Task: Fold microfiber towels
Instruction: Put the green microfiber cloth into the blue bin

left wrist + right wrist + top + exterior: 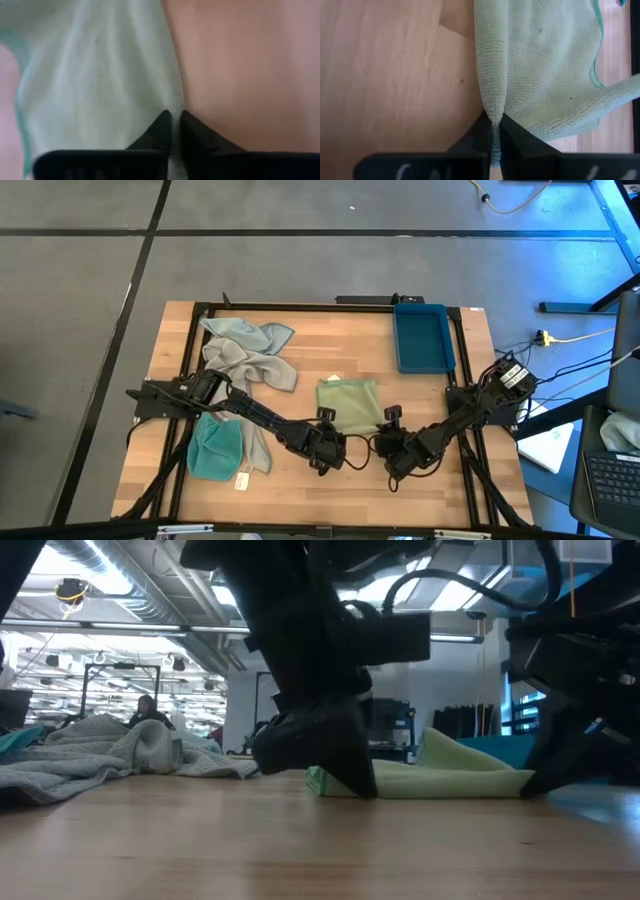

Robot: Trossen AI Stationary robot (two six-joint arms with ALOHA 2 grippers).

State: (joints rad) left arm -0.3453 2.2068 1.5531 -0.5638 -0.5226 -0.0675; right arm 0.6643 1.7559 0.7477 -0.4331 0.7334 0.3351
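From above, the left pincer (328, 442) and right pincer (392, 442) sit at the green towel's (349, 404) near corners on the surface (300, 350). Each wrist view shows fingers clenched on a thin towel edge (172, 107), (492, 107). So little cloth is caught that a corner could slip free on lifting.

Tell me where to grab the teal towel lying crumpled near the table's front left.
Judging by its pose, take the teal towel by its front corner near the white tag, coming straight down: it lies bunched, and that edge sits on bare table, clear of the grey towel alongside.
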